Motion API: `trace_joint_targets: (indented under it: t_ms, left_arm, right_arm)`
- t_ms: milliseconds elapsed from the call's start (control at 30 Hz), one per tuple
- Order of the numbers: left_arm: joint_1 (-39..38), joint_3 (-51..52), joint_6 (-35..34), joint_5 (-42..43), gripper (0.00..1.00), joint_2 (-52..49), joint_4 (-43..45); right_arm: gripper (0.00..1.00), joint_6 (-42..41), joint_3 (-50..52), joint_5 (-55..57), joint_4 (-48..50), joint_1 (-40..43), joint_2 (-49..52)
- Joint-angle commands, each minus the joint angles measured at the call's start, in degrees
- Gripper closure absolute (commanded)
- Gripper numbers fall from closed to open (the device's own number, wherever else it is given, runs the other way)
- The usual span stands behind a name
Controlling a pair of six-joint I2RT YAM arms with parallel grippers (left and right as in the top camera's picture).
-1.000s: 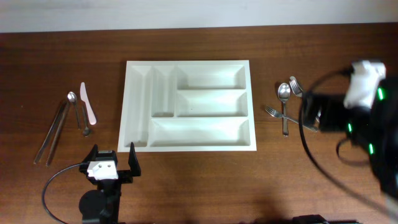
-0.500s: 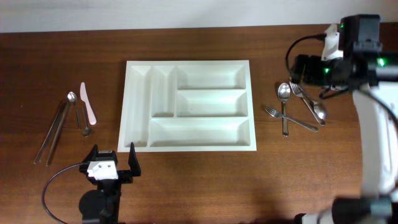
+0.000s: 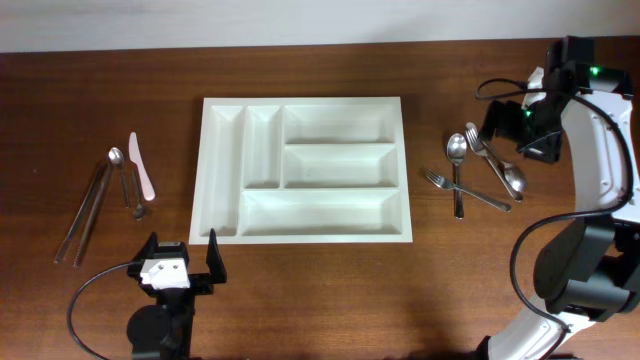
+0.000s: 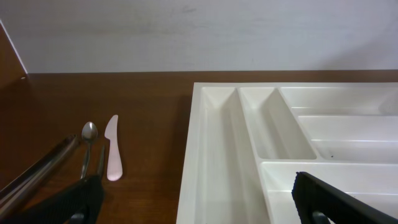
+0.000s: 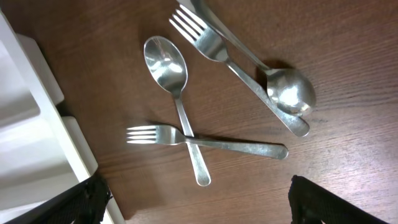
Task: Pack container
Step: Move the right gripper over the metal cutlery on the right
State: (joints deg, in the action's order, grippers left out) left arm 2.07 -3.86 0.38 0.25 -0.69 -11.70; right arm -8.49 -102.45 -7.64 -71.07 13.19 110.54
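Note:
The container (image 3: 404, 170) is a white five-compartment tray at the table's middle, with nothing in it. It also shows in the left wrist view (image 4: 189, 155) and at the left edge of the right wrist view (image 5: 18, 124). My left gripper (image 3: 182, 255) is open and empty just in front of the tray's front left corner (image 4: 199, 208). My right gripper (image 3: 515, 125) hovers open and empty over loose metal cutlery right of the tray (image 5: 199, 208). Below it lie a spoon (image 5: 165, 59) crossing a fork (image 5: 205, 140), plus another fork (image 5: 211, 40) and spoon (image 5: 289, 93).
Left of the tray lie metal tongs (image 3: 85, 210), a small spoon (image 3: 116, 157), a pale pink knife (image 3: 140, 165) and a small dark-handled utensil (image 3: 135, 195). The knife (image 4: 112, 155) and small spoon (image 4: 89, 134) show in the left wrist view. A pale wall borders the table's far edge.
My right arm has swung from the table's right edge down, and now hangs over the cutlery right of the tray. The left arm has not moved.

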Motion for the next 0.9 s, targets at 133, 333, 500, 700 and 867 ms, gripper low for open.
trace_joint_targets:
  t_ms: [133, 333, 500, 700, 867]
  left_arm:
    - [0.3, 0.3, 0.5, 0.4, 0.01, 0.3, 0.1]
    - [0.3, 0.3, 0.5, 0.4, 0.01, 0.3, 0.1]
    - [0.3, 0.3, 0.5, 0.4, 0.01, 0.3, 0.1]
    - [0.3, 0.3, 0.5, 0.4, 0.01, 0.3, 0.1]
    - [0.3, 0.3, 0.5, 0.4, 0.01, 0.3, 0.1]
  right_arm:
    - [0.07, 1.9, 4.5, -0.9, 1.6, -0.3, 0.6]
    - [0.06, 16.3, 15.0, -0.8, 11.6, -2.6, 0.6]
    - [0.07, 18.2, 22.7, -0.8, 17.9, -3.1, 0.6]
    - [0.07, 18.2, 27.1, -0.8, 19.7, -3.1, 0.6]
    - [0.07, 18.1, 27.1, -0.8, 19.5, -3.1, 0.6]
